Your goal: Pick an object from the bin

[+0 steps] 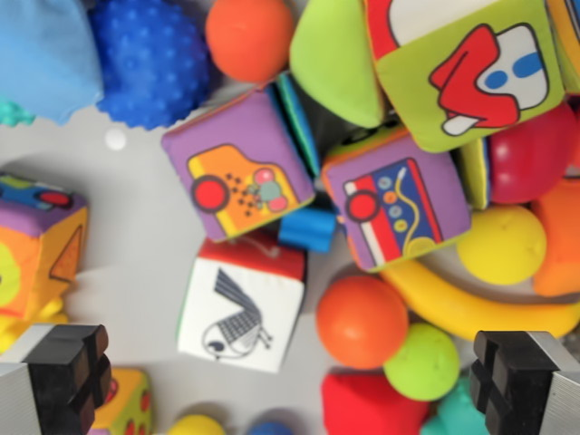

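I look straight down into a bin (136,227) of toys. My gripper (290,376) is open, its two black fingertips (68,372) showing at the bottom corners, with nothing held. Between and just above them lie a white soft cube with a bird drawing (240,313) and an orange ball (362,319). A small green ball (422,361) and a red block (372,403) sit by the fingertip at the wrist view's right. Two purple fabric cubes (237,163) (396,199) lie in the middle.
A blue bumpy ball (149,59), an orange ball (247,36), a green cube with a red shape (467,63), a yellow banana (471,304), a yellow ball (500,243) and an orange cube (36,245) crowd around. Bare grey bin floor shows at left centre.
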